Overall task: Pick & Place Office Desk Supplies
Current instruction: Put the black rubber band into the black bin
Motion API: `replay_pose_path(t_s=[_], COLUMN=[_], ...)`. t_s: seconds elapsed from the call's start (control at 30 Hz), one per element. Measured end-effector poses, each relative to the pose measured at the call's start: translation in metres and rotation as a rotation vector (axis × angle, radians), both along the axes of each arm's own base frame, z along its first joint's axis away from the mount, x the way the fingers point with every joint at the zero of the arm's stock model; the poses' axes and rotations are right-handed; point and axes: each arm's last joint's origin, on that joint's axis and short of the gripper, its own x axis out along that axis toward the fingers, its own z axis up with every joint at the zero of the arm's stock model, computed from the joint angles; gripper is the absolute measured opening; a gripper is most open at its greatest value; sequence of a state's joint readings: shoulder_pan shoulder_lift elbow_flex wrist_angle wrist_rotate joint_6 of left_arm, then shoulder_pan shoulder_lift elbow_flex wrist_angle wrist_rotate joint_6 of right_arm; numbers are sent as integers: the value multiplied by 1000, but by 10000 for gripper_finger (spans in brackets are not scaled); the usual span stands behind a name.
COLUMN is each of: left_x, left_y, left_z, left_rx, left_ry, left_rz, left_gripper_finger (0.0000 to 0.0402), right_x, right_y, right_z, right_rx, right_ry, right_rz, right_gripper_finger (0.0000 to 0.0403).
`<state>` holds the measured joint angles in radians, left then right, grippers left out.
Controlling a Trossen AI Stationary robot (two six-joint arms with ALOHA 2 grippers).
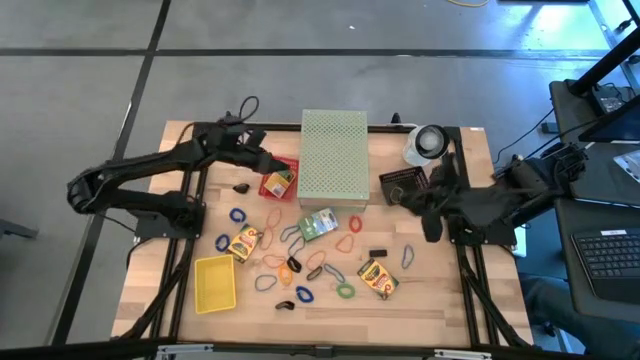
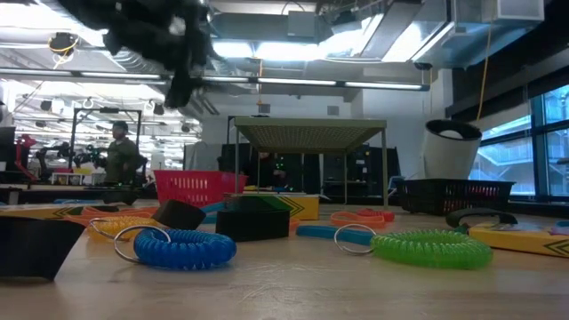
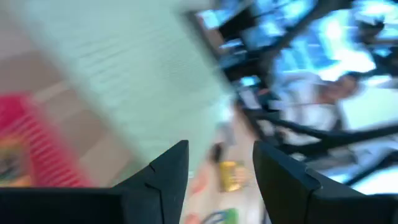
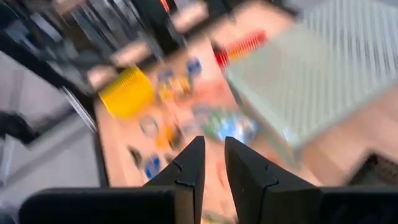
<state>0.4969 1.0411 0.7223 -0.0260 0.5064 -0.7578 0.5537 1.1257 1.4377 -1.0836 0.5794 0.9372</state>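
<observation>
Lying across a pale wooden table point(image 1: 440, 300) on a grey floor, coiled loops point(image 1: 302, 294), small black clips point(image 1: 377, 254) and card boxes point(image 1: 377, 277) are seen scattered over the middle, between a yellow tray point(image 1: 215, 283) at the near left and a pale green box point(image 1: 334, 157) at the far middle, with a red basket point(image 1: 279, 180) beside that box holding one more card box. The left gripper point(image 1: 276, 162) is held open and empty just above the red basket, while the right gripper point(image 1: 431, 232) is raised over the right side with its fingers narrowly parted and nothing between them. In the low view a workshop with ceiling strip lights, benches and a person point(image 2: 120, 156) far off is shown behind the table.
</observation>
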Motion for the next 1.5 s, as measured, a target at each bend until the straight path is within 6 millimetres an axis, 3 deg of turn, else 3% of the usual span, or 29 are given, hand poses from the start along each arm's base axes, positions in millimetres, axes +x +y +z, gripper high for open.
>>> replay_pose_path(t_s=[0.17, 0.37, 0.67, 0.9, 1.17, 1.5], left_x=[-2, 1, 13, 23, 32, 37], left_y=[-27, -62, -99, -118, -126, -126], left_z=[35, 52, 45, 33, 19, 11], left_rx=[128, 282, 520, 629, 604, 547], left_ry=[-252, -405, -385, -329, -250, -199], left_rz=[-62, -141, -172, -222, -245, -229], left_gripper_finger=[165, 153, 138, 145, 156, 157], right_x=[13, 26, 33, 32, 27, 30], right_y=[12, 25, 31, 28, 16, 14], right_z=[-33, -87, -139, -175, -209, -225], right_rx=[55, 72, -12, -1, 11, -26], right_ry=[193, 433, 491, 507, 552, 514], right_rz=[42, 91, 225, 253, 209, 314], right_gripper_finger=[63, 63, 70, 139, 202, 190])
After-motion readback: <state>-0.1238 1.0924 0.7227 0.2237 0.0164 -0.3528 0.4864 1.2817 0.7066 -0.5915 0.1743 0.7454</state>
